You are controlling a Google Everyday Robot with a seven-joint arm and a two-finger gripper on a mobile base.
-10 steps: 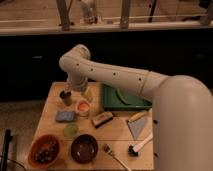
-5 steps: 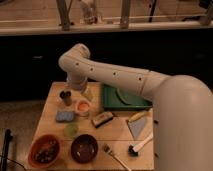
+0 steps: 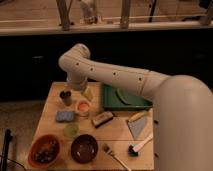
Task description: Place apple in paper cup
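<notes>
A pale paper cup (image 3: 83,106) stands on the wooden table (image 3: 120,132), left of centre, and something orange shows in its mouth. I cannot tell whether that is the apple. A small round green object (image 3: 71,130) lies in front of the cup. My arm (image 3: 115,75) reaches in from the right and bends down at the table's back left. My gripper (image 3: 85,93) hangs just above and behind the paper cup, largely hidden by the wrist.
A dark cup (image 3: 65,96) stands left of the gripper. A green tray (image 3: 125,98) is at the back right. A blue sponge (image 3: 65,116), an orange bowl (image 3: 44,150), a dark bowl (image 3: 84,148), a brush (image 3: 140,144) and a fork (image 3: 115,155) lie nearer the front.
</notes>
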